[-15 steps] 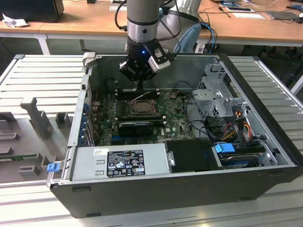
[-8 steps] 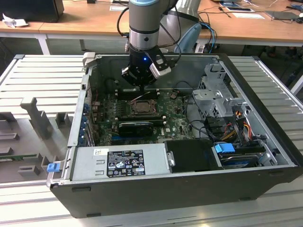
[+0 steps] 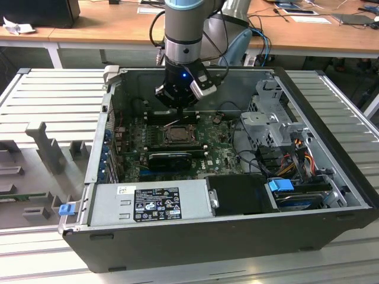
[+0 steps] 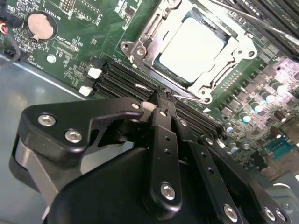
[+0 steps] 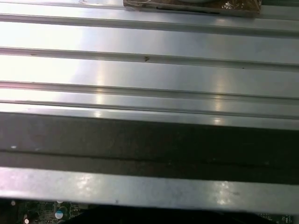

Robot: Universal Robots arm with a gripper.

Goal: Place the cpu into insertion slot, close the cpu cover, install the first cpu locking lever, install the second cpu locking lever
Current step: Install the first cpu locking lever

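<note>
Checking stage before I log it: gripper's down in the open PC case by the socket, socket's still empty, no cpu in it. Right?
Not quite. The gripper is down in the open PC case beside the insertion slot, but the slot is not empty: the second wrist view shows the cpu seated in it, pale face up, with the cpu cover framing it.

One open computer case (image 3: 331, 234), one green motherboard (image 3: 222, 151), one cpu (image 4: 194, 46) under one cpu cover (image 4: 233, 46), one gripper (image 4: 163, 100), one coin battery (image 4: 39, 24).
</note>
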